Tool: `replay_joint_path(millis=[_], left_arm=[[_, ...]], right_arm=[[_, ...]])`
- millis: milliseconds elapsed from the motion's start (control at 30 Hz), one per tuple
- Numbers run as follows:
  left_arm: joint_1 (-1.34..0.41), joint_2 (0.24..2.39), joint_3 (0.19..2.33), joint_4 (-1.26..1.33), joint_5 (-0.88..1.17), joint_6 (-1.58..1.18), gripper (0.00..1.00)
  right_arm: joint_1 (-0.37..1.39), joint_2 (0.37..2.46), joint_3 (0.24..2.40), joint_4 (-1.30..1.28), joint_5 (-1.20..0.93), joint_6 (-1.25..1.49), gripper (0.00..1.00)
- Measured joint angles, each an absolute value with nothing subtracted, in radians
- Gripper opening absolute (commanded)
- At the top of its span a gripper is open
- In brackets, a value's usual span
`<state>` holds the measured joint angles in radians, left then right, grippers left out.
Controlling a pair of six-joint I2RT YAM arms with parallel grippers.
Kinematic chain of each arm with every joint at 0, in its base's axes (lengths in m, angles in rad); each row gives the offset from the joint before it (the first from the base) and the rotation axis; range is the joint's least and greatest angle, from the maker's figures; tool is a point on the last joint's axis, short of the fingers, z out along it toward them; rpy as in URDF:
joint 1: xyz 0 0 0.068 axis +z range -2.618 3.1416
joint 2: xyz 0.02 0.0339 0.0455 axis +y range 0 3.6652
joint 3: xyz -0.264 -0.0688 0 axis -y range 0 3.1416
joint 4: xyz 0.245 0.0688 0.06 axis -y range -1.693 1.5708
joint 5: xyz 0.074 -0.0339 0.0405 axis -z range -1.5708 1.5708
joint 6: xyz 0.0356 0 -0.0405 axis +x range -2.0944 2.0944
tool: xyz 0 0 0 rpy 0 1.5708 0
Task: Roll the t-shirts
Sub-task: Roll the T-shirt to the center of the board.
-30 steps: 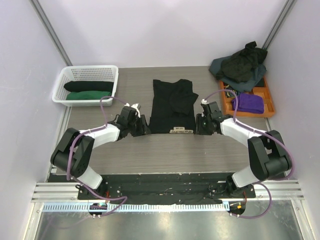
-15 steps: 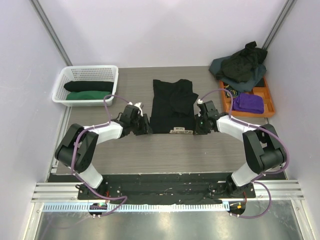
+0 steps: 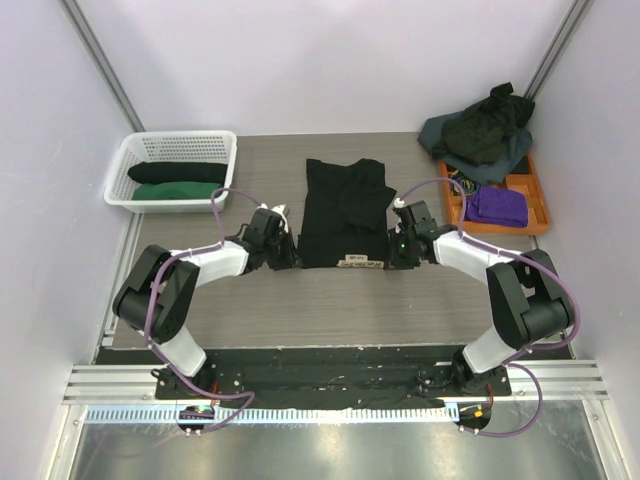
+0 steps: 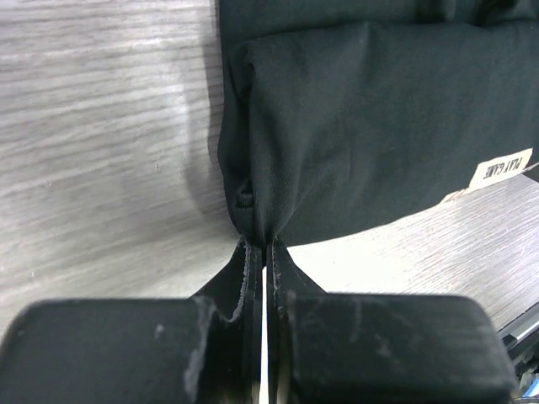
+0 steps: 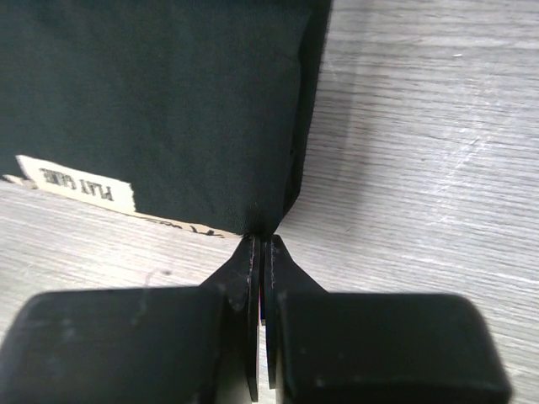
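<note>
Pinching soft black rectangular t-shirt (image 3: 345, 215) corners

pale lilac walls (image 3: 330, 60) enclose a grey wood-grain table (image 3: 330, 305), a metal rail (image 3: 100, 383) along its near edge

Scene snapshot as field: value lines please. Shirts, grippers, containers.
shirt in work: black t-shirt, folded into a long strip, lying flat, white label at the near hem
left gripper: shut on the near-left hem corner
right gripper: shut on the near-right hem corner
white basket: far left, holds a black roll and a green roll
heap of dark shirts: far right, partly over the orange tray
tray contents: purple cloth
stage: rolling not yet begun
</note>
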<state>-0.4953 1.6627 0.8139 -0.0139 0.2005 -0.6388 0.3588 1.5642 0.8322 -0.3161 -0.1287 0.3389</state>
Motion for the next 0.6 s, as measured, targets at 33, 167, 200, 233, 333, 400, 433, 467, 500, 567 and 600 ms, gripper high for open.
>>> replay_joint_path(millis=[33,167,200,233,333,400,433,467,500,567,600], left_arm=[[-0.500,1.653,0.812,-0.020,0.193,-0.641,0.00],[-0.534,1.605,0.801,-0.046,0.174,-0.650,0.00],[-0.544,1.595,0.796,-0.051,0.171,-0.652,0.00],[-0.553,1.585,0.789,-0.056,0.168,-0.655,0.00],[-0.575,1.539,0.745,-0.075,0.165,-0.675,0.00],[-0.585,1.506,0.715,-0.090,0.166,-0.689,0.00],[-0.589,1.488,0.700,-0.097,0.167,-0.698,0.00],[-0.591,1.470,0.687,-0.106,0.168,-0.704,0.00],[-0.594,1.456,0.678,-0.113,0.170,-0.707,0.00],[-0.597,1.424,0.660,-0.131,0.179,-0.716,0.00],[-0.599,1.408,0.655,-0.143,0.183,-0.719,0.00]], right_arm=[[0.360,1.557,0.832,-0.317,-0.131,0.342,0.01],[0.379,1.486,0.799,-0.315,-0.133,0.362,0.01],[0.387,1.460,0.785,-0.315,-0.133,0.371,0.01],[0.397,1.435,0.769,-0.316,-0.134,0.378,0.01],[0.424,1.356,0.720,-0.323,-0.140,0.410,0.01],[0.440,1.308,0.688,-0.331,-0.144,0.431,0.01],[0.447,1.287,0.675,-0.338,-0.144,0.444,0.01],[0.452,1.267,0.663,-0.348,-0.144,0.453,0.01],[0.455,1.251,0.654,-0.358,-0.144,0.460,0.01],[0.461,1.203,0.633,-0.382,-0.144,0.479,0.01],[0.461,1.175,0.623,-0.395,-0.145,0.486,0.01]])
